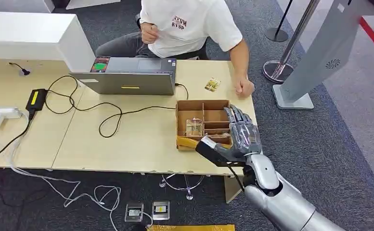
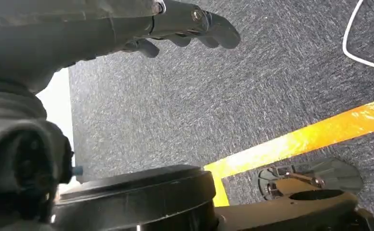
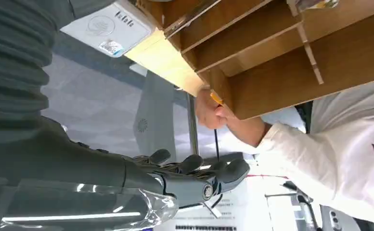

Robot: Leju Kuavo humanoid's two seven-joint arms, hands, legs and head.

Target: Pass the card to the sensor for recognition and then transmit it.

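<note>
Head view first: right hand (image 1: pixel 241 136) hovers over the right side of a brown cardboard box with dividers (image 1: pixel 190 105) on the pale wooden table (image 1: pixel 127 139), fingers spread, holding nothing. A small card in clear wrap (image 1: pixel 194 127) stands in one of the box's left compartments. A person in a white T-shirt (image 1: pixel 189 24) sits across, one fist resting on the table beside a grey laptop (image 1: pixel 127 79).

Left wrist view: left hand (image 2: pixel 185 29) hangs above dark grey carpet (image 2: pixel 185 110), fingers extended, nothing in them.

Right wrist view: the hand's dark fingers (image 3: pixel 194 168) extend apart beside the box's wooden-looking partitions.
</note>
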